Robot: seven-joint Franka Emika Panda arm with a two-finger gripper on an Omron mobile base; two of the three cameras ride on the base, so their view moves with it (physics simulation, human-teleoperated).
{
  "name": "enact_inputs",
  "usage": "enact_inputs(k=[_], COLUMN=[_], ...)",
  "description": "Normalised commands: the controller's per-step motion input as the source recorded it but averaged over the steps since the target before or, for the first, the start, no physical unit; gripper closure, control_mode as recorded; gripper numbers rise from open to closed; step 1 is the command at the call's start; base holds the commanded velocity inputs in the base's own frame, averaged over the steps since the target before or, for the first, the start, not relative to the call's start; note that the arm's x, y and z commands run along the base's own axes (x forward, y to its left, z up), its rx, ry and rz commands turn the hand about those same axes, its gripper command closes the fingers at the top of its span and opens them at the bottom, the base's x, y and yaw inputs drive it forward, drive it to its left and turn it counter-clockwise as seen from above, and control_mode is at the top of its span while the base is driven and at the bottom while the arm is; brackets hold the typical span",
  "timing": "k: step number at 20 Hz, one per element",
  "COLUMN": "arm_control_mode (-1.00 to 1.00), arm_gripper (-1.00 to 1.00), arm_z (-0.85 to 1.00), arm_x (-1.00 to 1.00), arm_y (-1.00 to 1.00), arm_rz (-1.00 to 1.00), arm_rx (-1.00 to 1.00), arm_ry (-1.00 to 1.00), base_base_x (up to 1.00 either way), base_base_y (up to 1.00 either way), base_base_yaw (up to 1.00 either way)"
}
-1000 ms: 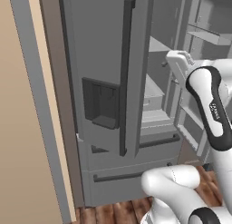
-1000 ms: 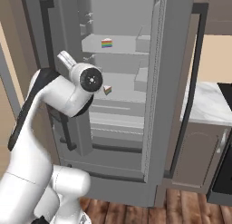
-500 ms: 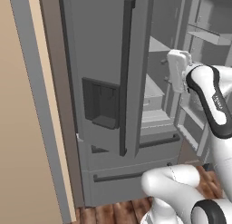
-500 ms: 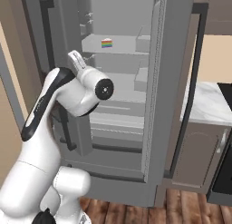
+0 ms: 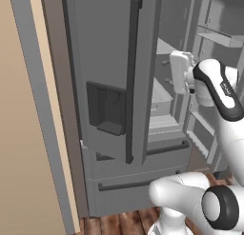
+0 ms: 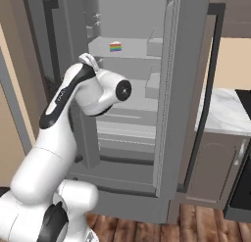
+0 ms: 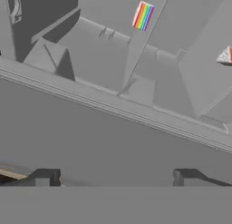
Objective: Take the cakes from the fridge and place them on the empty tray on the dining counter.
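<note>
While its jaws stand spread wide with nothing between them, the gripper [image 7: 113, 177] looks into the open right half of the fridge [image 5: 114, 86], well short of any shelf. In the hand view one rainbow cake [image 7: 143, 15] sits far inside on a grey shelf, and a second cake [image 7: 225, 55] peeks in at the frame's edge, apart from the first; whether it sits on another shelf I cannot tell. From the right base view a rainbow slice [image 6: 115, 46] rests on an upper shelf of the fridge, above and beyond the arm's wrist. The reach into the fridge appears to be the step in hand, with no cake yet taken. To do it well, I would raise the hand to that shelf's level, clear of the shelf fronts and the open door's edge, bring the fingers either side of the slice, and close gently on its flat faces.
</note>
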Motion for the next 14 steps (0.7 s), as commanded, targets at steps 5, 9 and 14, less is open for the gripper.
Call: enact_inputs(k=[5,9,14], arm_control_mode=[-1.00,-1.00,-1.00], arm_gripper=[-1.00,-1.00,-1.00], arm_z=[-0.11,-0.15,-0.22], arm_x=[0.31,0.25,0.20], arm_y=[0.02,0.00,0.20], arm_rz=[0.12,0.03,0.00], arm_rx=[0.01,0.06,0.06], arm_ry=[0.00,0.00,0.00], base_base_x=[0.00,0.00,0.00], base_base_y=[0.00,0.00,0.00], base_base_yaw=[0.00,0.00,0.00])
